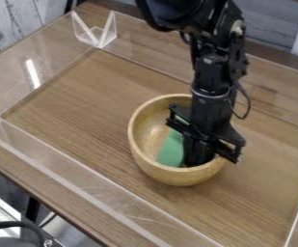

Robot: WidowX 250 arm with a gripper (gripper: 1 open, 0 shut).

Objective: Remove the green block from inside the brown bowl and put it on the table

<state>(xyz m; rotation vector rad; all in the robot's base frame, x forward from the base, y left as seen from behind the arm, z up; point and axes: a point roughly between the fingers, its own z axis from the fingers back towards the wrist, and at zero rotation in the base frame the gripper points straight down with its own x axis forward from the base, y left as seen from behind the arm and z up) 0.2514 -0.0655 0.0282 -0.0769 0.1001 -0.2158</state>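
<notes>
Low clear acrylic walls (61, 174) run around the desk (87, 106), and a small folded clear piece (97, 29) stands at the far left corner, well apart from everything else. The desk top is brown wood grain; beyond the far wall the room shows as pale, blurred boards at the left and a white object at the right. The brown bowl (151, 154) sits near the middle of the desk, and the green block (176, 150) lies inside it, leaning against the inner wall. The black arm (216, 58) comes down from the top edge and points straight down into the bowl. Its fingers (197, 159) are drawn fully together, set right beside the block; whether they pinch it cannot be told from this view.
</notes>
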